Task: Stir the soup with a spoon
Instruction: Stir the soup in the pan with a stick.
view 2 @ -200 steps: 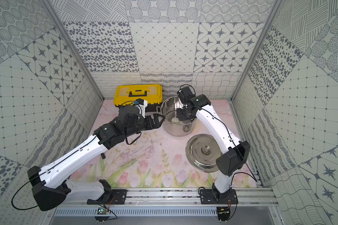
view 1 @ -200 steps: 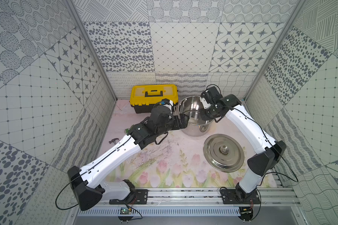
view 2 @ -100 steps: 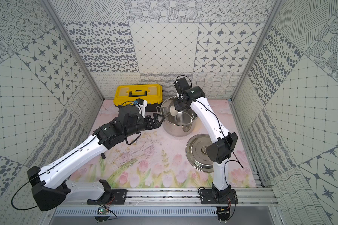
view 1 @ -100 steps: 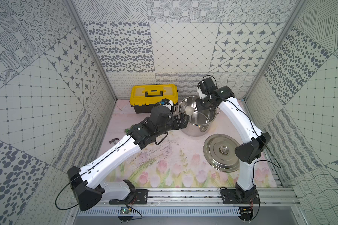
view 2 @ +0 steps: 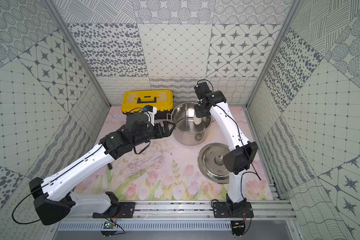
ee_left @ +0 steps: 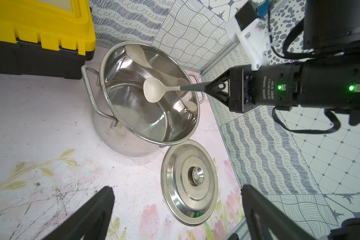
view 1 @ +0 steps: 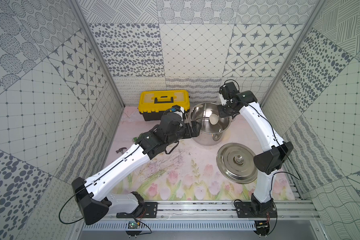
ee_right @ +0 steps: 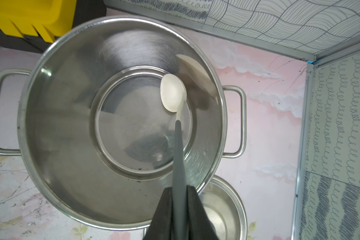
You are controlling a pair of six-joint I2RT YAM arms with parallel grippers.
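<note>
Where the mat (view 1: pixel 175 172) meets the left wall, a hammer (view 1: pixel 121 150) lies at the very edge, partly hidden by the left arm.

- Toolbox (view 1: pixel 164 104): yellow lid, black base, against the back wall; its right end is just beside the pot.
- Left gripper (view 2: pixel 169 128): jaws spread wide, holding nothing, just beside the pot's left loop handle. Whether it touches the handle cannot be told.
- Pot (view 1: pixel 206 139): upright at the back of the mat, right of centre, its shiny steel bottom showing.
- Spoon (ee_right: pixel 173 93): cream bowl inside the pot's mouth, toward the right-hand wall and clear of it in the wrist view. Whether it reaches the bottom cannot be told. The dark handle rises out over the rim.
- Right gripper (ee_right: pixel 179 199): clamped on the dark handle, above the pot's right rim.
- Lid (view 1: pixel 236 163): flat on the mat, knob up, in front of the pot and to its right – near it, a narrow gap between. The right arm's elbow overlaps its right edge in both top views.
- Open mat: the front centre, between the two arms.
</note>
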